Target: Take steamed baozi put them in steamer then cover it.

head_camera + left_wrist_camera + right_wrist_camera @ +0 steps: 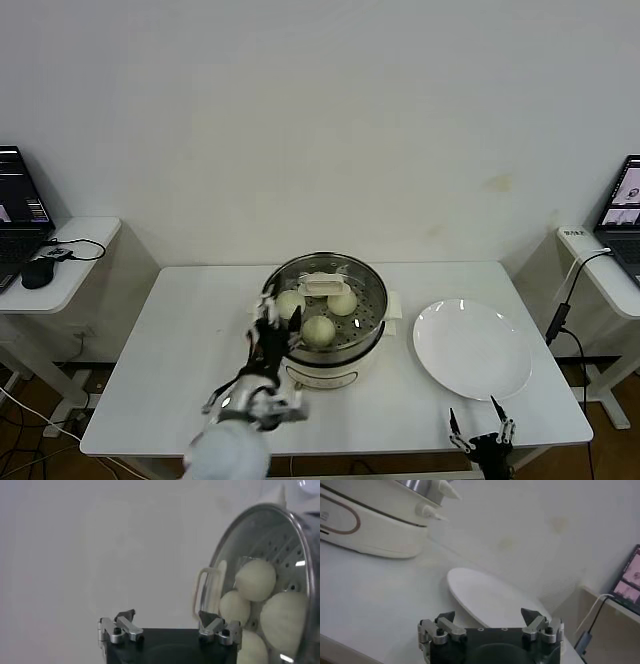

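Observation:
The steamer (330,352) stands mid-table, a shiny steel pot on a cream-white base. The clear glass cover (372,296) lies on it, its cream handle (325,287) on top. Three steamed baozi (318,330) show through the glass, and several (255,580) appear in the left wrist view behind the handle (210,592). My left gripper (280,318) (167,617) hangs open at the steamer's left rim, nothing between its fingers. Near the table's front right edge my right gripper (482,428) (488,615) is open and empty.
A flat white plate (472,348) (495,597) lies right of the steamer, with nothing on it. The steamer's base (370,525) shows in the right wrist view. Side desks with laptops (20,215) stand left and right of the table.

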Available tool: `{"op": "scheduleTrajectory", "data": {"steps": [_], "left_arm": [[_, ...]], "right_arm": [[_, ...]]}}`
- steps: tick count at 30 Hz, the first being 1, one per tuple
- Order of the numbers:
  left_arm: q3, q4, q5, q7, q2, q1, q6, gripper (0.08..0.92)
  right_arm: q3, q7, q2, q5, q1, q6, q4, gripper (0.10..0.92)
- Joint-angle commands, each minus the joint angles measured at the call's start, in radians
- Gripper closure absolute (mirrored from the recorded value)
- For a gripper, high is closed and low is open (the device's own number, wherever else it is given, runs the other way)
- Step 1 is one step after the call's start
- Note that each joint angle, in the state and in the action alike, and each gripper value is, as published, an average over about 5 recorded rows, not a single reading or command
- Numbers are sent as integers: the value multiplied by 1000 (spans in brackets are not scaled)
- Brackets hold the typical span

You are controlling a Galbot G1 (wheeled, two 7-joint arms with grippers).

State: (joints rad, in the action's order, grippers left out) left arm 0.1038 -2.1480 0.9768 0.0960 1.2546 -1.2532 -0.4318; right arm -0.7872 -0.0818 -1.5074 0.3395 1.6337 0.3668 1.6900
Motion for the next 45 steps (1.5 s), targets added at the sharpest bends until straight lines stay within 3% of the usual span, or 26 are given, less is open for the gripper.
{"op": "scheduleTrajectory", "data": {"steps": [1, 6, 14, 30, 45], "left_arm": [[430, -3, -1114, -354, -58, -460, 542, 177], [456, 37, -1265, -375, -29, -558, 593, 177], [436, 116, -1212, -373, 43, -639, 690, 177], [433, 139, -1197, -298, 115, -668, 714, 177], [426, 103, -1204, -270, 142, -651, 625, 177]], "right_arm": [[47, -30, 105, -175, 55, 11, 57, 203], [75, -44, 189, -332, 120, -2, 141, 203], [156, -60, 248, -505, 194, -146, 228, 203], [207, -48, 222, -477, 195, -208, 279, 203], [226, -3, 189, -454, 193, -194, 275, 203]]}}
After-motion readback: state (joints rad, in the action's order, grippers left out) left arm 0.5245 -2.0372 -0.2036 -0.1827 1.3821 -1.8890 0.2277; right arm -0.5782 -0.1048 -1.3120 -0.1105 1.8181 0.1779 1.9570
